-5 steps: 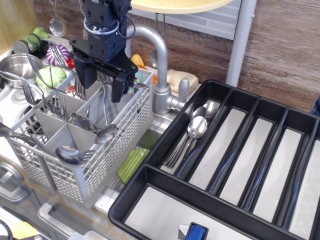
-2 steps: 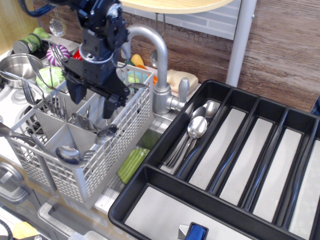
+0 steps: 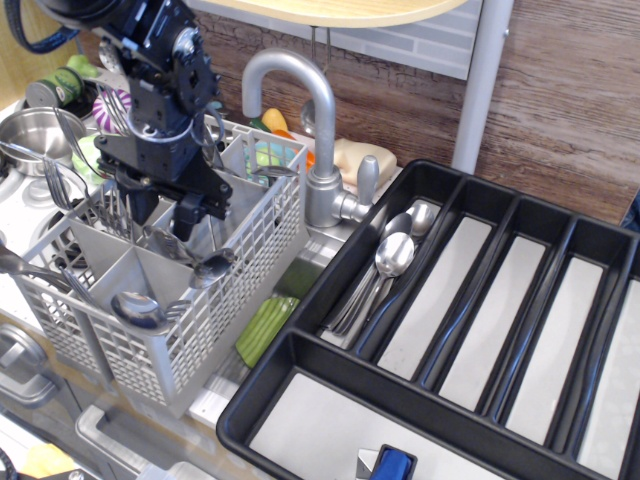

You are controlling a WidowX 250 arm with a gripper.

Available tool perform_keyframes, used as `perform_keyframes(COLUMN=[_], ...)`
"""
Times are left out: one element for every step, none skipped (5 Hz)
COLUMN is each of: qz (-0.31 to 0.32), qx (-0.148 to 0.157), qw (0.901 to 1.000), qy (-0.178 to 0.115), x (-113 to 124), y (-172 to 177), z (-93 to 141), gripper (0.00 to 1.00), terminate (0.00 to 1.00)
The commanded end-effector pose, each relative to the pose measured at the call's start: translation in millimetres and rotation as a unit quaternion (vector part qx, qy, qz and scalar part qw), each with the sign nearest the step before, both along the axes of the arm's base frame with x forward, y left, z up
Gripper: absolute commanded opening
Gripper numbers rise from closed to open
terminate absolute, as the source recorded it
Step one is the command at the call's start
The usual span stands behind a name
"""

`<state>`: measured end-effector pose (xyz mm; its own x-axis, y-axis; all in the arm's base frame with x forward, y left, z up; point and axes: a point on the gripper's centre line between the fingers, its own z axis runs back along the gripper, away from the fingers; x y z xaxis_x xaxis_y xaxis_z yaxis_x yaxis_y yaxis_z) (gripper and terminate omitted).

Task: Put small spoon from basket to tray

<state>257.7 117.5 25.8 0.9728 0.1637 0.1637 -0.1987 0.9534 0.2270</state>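
tool [image 3: 160, 212] open, lowered into basket [image 3: 215, 300]

A kitchen sink area, seen from close by. A curved steel tap [image 3: 305, 110] rises beside a grey cutlery basket [image 3: 215, 290] full of spoons and forks. A black cutlery tray [image 3: 300, 355] sits to the right. A steel pot [image 3: 30, 130] stands at far left. Behind runs a wood-grain wall [image 3: 570, 90] with a strip of pale tiles [image 3: 400, 40].
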Motion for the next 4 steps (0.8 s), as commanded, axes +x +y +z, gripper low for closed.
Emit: perform_keyframes(qz=[0.020,0.044,0.051,0.054], qx=[-0.011,-0.063,-0.047,-0.063], qw=[0.9996,0.9879,0.9819,0.9757], qy=[0.016,0.134,0.176,0.203], x=[1,13,22,24], y=[-2,-16,-41,-57], z=[7,51,90,111], gripper=[0.00,0.00,0.00,0.00], terminate=[0.00,0.00,0.00,0.00])
